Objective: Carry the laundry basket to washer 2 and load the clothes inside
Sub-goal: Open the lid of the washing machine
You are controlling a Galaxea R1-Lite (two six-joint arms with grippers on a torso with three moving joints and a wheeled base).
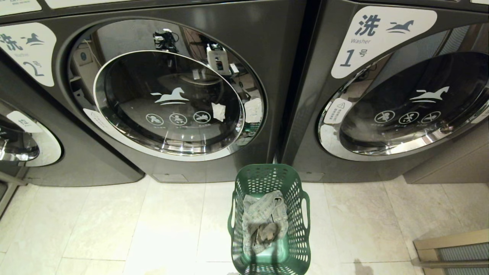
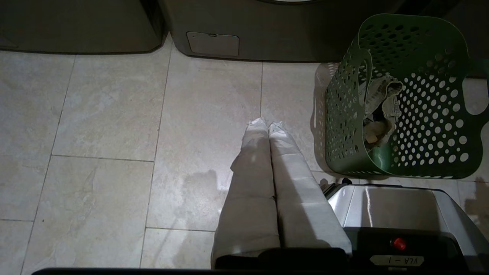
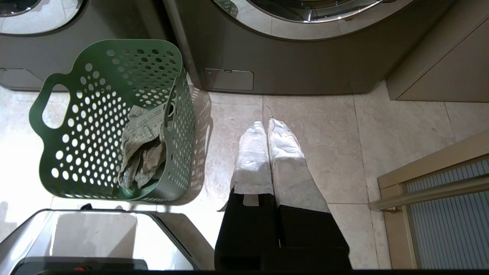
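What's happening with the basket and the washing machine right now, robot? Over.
Left end effector and right end effector shut, empty, over floor. Laundry basket on floor between washers, clothes inside. Washer 2 door closed.

Bare floor tiles (image 1: pixel 114 225) left of laundry basket (image 1: pixel 267 179); shut door of washer 2 (image 1: pixel 168 103) beyond.
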